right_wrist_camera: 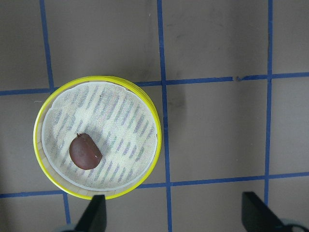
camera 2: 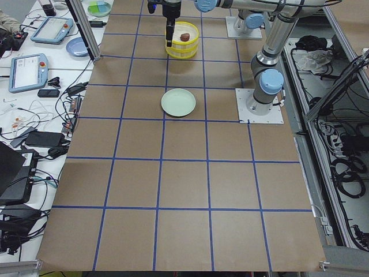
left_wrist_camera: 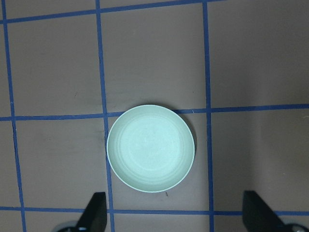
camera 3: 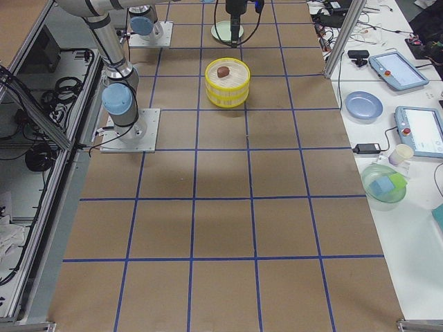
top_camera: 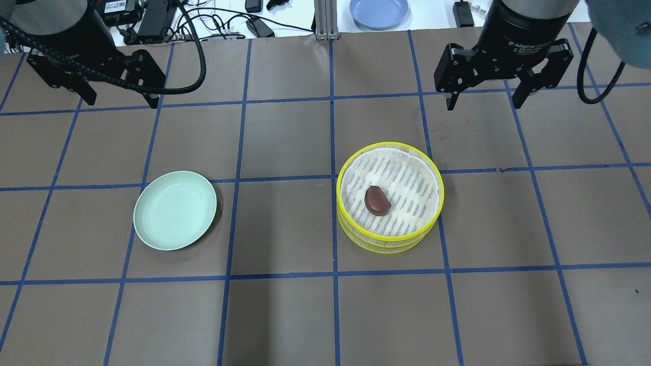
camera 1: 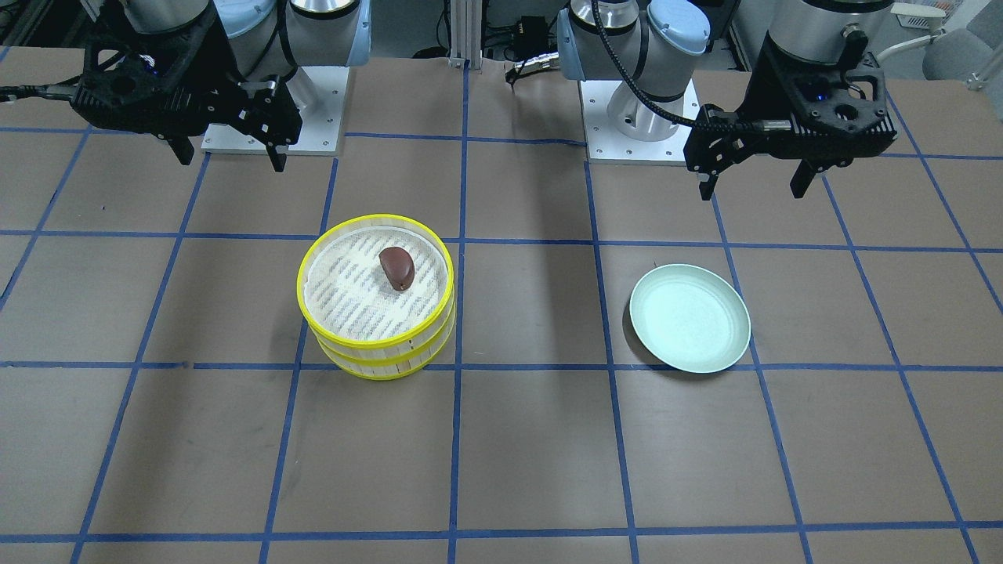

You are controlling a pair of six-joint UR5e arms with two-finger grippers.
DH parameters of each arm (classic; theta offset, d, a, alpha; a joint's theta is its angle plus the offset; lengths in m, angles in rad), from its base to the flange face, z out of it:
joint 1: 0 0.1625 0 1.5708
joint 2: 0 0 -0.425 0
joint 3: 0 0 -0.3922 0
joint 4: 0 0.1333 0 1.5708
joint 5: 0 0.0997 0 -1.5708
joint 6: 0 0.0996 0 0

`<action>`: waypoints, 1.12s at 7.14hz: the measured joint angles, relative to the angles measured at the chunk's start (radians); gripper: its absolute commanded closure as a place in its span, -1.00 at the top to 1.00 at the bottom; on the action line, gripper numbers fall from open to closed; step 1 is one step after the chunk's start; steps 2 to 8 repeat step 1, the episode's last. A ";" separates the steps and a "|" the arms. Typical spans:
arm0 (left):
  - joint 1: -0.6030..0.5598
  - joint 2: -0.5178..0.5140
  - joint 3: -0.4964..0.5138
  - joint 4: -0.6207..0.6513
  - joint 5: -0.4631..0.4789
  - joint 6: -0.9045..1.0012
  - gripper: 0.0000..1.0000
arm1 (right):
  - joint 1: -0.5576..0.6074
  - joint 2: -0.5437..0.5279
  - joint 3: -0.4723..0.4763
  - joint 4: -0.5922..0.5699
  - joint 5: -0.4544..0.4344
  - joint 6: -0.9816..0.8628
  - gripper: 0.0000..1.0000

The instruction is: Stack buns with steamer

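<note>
A two-tier steamer (top_camera: 407, 178) with yellow rims and a white liner stands right of the table's middle. A dark reddish-brown bun (top_camera: 377, 200) lies in its top tier, also seen in the front view (camera 1: 397, 267) and the right wrist view (right_wrist_camera: 85, 152). The cream-white bun is not in view. The mint-green plate (top_camera: 175, 210) is empty on the left; it also shows in the left wrist view (left_wrist_camera: 150, 148). My left gripper (top_camera: 121, 99) hangs open and empty, high beyond the plate. My right gripper (top_camera: 484, 104) hangs open and empty, high beyond the steamer (right_wrist_camera: 125, 125).
The table is brown paper with a blue tape grid. A blue plate (top_camera: 379, 11), cables and power bricks lie past the far edge. The arm bases (camera 1: 639, 117) stand at the robot's side of the table.
</note>
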State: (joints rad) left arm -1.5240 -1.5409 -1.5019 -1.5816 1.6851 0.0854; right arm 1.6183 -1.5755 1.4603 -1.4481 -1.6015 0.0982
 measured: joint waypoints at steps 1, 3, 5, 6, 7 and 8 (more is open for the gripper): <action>-0.003 0.007 -0.004 -0.002 -0.018 -0.017 1.00 | 0.000 0.000 0.000 0.000 0.000 0.000 1.00; -0.003 0.007 -0.004 -0.002 -0.018 -0.017 1.00 | 0.000 0.000 0.000 0.000 0.000 0.000 1.00; -0.003 0.007 -0.004 -0.002 -0.018 -0.017 1.00 | 0.000 0.000 0.000 0.000 0.000 0.000 1.00; -0.003 0.007 -0.004 -0.002 -0.018 -0.017 1.00 | 0.000 0.000 0.000 0.000 0.000 0.000 1.00; -0.003 0.007 -0.004 -0.002 -0.018 -0.017 1.00 | 0.000 0.000 0.000 0.000 0.000 0.000 1.00; -0.003 0.007 -0.004 -0.002 -0.018 -0.017 1.00 | 0.000 0.000 0.000 0.000 0.000 0.000 1.00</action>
